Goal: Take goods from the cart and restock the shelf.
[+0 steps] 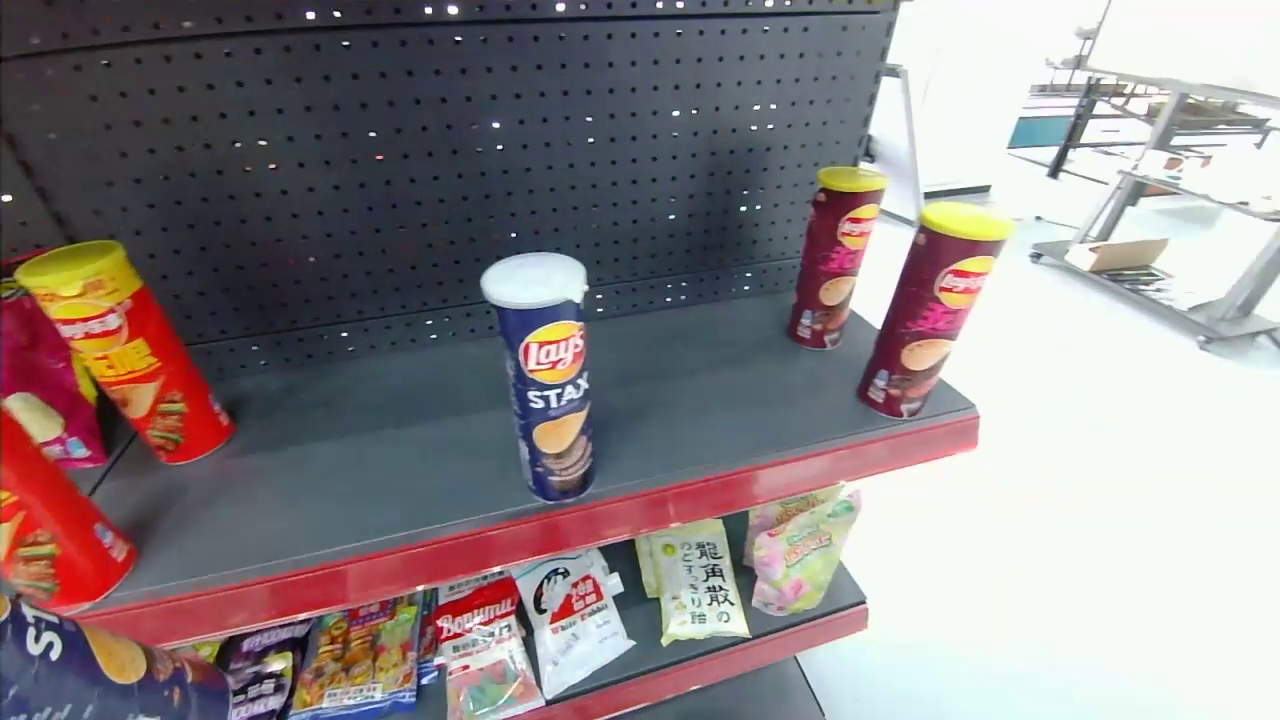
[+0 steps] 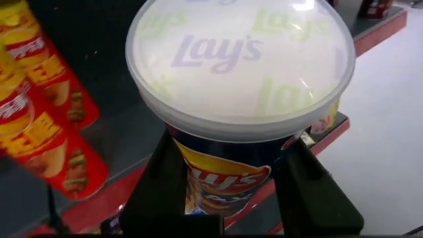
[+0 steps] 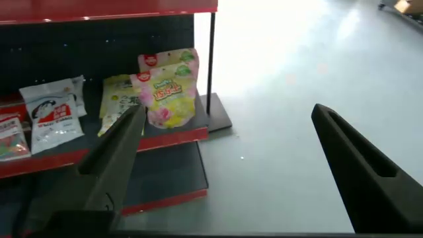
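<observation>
My left gripper is shut on a dark blue chips can with a clear white lid, its black fingers pressing either side of the can below the lid. That can also shows at the bottom-left corner of the head view as a dark blue chips can, below the front edge of the upper shelf. My right gripper is open and holds nothing, low beside the shelf's right end, over the floor.
On the upper shelf stand a blue can at the middle, two maroon cans at the right and red cans at the left. Snack bags fill the lower shelf. A metal rack stands far right.
</observation>
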Tool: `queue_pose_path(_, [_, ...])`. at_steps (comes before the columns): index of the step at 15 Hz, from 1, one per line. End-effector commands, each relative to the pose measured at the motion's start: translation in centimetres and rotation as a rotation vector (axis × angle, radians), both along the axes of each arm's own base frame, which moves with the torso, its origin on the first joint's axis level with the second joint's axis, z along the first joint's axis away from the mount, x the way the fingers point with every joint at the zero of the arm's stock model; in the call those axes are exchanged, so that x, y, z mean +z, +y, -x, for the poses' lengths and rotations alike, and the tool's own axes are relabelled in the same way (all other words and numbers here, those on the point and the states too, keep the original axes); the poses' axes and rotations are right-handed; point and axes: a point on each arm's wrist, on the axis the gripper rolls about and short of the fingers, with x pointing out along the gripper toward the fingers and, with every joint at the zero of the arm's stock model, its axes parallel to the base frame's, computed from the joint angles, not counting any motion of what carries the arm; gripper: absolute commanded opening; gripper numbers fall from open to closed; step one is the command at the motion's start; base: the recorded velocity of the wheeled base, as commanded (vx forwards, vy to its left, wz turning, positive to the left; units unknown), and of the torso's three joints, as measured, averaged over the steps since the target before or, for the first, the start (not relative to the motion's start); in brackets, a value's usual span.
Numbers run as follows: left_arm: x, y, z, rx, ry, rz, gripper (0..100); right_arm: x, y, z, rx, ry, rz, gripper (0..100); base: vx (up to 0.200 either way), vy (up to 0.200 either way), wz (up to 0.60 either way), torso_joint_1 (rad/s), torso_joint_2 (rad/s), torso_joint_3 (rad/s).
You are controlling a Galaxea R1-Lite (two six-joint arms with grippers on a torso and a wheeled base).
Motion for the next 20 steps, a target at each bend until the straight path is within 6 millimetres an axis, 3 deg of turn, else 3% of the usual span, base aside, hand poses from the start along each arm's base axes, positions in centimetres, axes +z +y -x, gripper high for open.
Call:
queue_pose_path(1, [0.4,0.0,-0.6,0.016,-0.002,0.006,0,0.0,0.0,0.0,0.0,0.001,0.001,100,0.0,0.0,0.0,0.0,0.0,0.0])
queue_pose_path(5, [2.3,-0.1,-3.3,0.096,-0.024,0.038,0,0.0,0.0,0.0,-0.003,0.002,0.001,100,0.0,0.0,0.0,0.0,0.0,0.0])
queue_pose_path(9, [4.9,-0.7,-10.2,0.071,0.101,0.119,0,-0.1,0.0,0.0,-0.01,0.003,-0.046,100,0.0,0.0,0.0,0.0,0.0,0.0])
queue_pose_path(13, [4.7,-1.6,-17.9,0.037,0.15,0.119,0,-0.1,-0.1,0.0,-0.059,0.002,-0.104,100,0.0,0.0,0.0,0.0,0.0,0.0])
queue_pose_path(19, [4.5,-3.0,-25.2,-0.012,0.232,0.11,0,-0.1,-0.1,0.0,-0.071,-0.001,-0.103,100,0.0,0.0,0.0,0.0,0.0,0.0])
queue_pose_path(20, [4.5,-3.1,-25.4,-0.015,0.233,0.11,0,-0.1,-0.1,0.0,-0.071,0.001,-0.103,100,0.0,0.0,0.0,0.0,0.0,0.0])
